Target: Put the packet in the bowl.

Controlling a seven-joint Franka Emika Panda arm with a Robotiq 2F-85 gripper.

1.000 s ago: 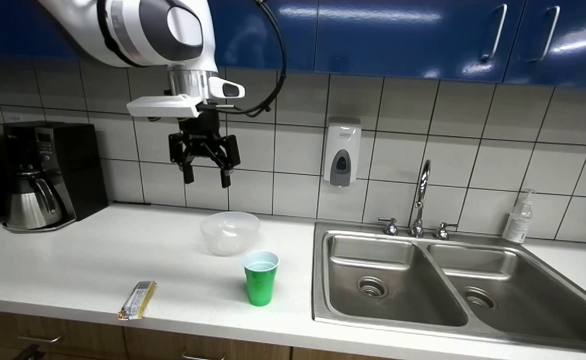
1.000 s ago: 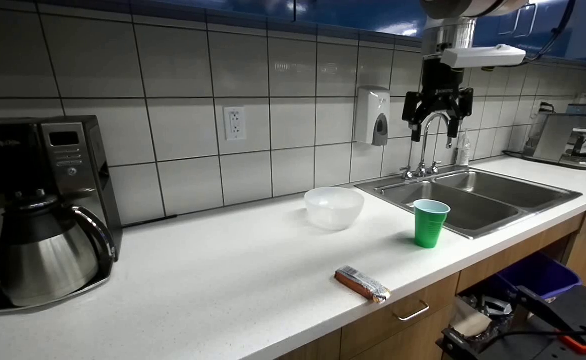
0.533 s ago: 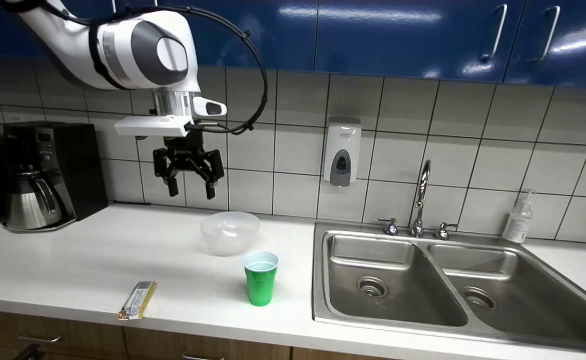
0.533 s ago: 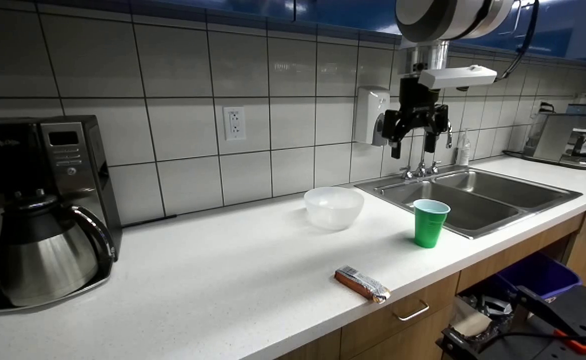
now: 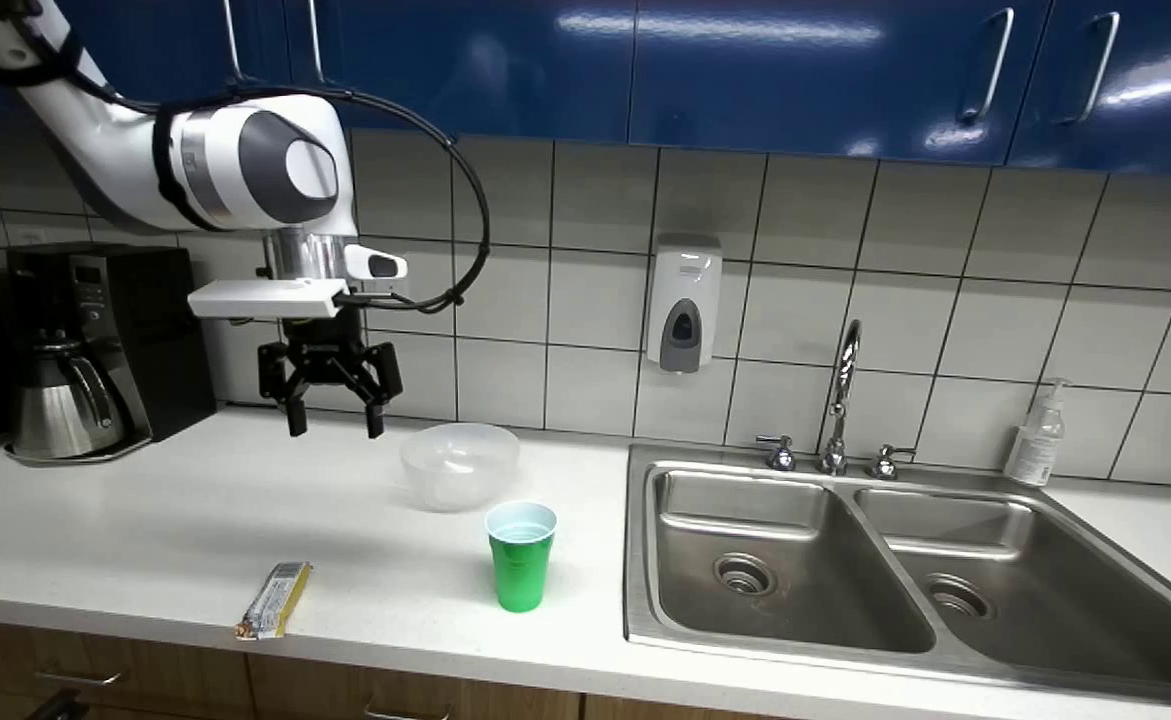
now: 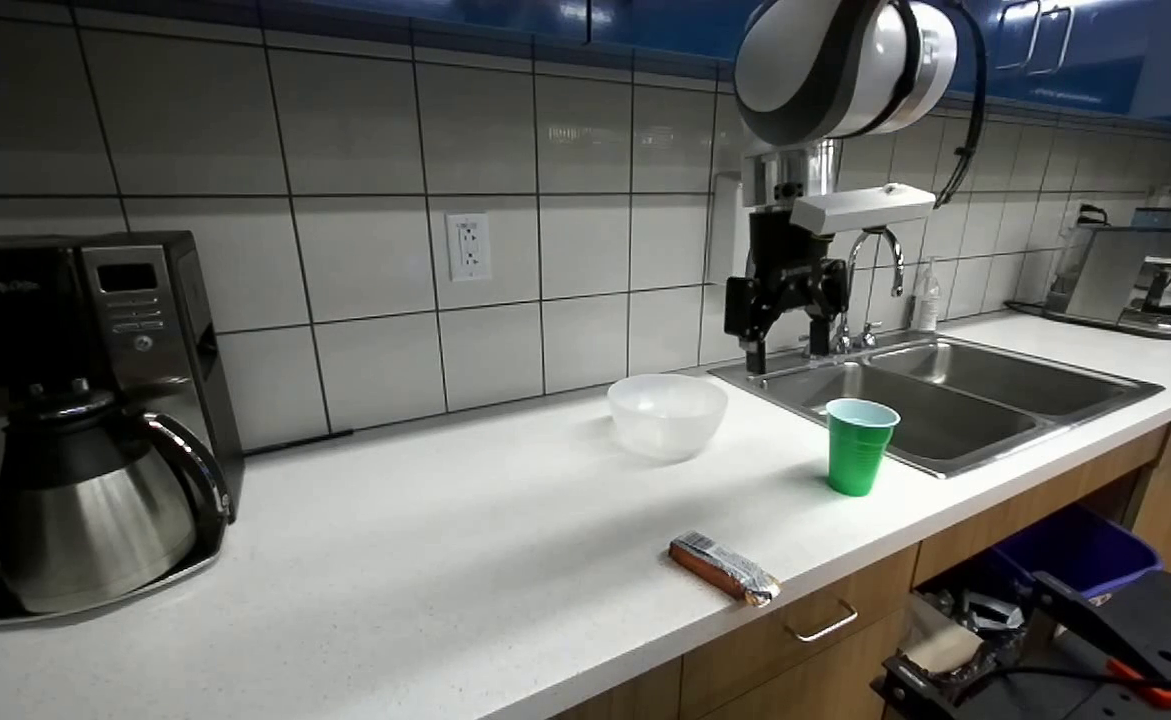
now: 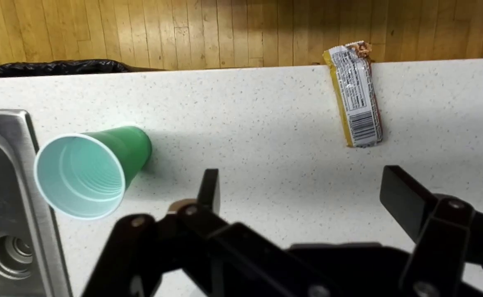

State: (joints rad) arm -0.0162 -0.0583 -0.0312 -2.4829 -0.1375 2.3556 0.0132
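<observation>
The packet, silvery-white with a yellow edge, lies flat on the counter at its front edge, in both exterior views [image 5: 275, 601] [image 6: 723, 568]. In the wrist view the packet [image 7: 356, 97] is at the upper right, ahead of the right finger, with one end at the counter edge. The clear bowl stands upright further back in both exterior views [image 5: 459, 468] [image 6: 667, 418]. My gripper is open and empty, pointing down in the air above the counter, in both exterior views [image 5: 336, 418] [image 6: 787, 350]. Its spread fingers [image 7: 301, 181] show bare counter between them in the wrist view.
A green cup [image 5: 520, 558] stands in front of the bowl, between it and the counter's front edge; it also shows in the wrist view [image 7: 136, 150]. The steel sink [image 5: 635, 560] is to the cup's right. A coffee maker [image 6: 95, 500] and the tiled wall bound the counter.
My gripper has come down. It has moved left in both exterior views, staying open. The packet, bowl and cup have not moved.
</observation>
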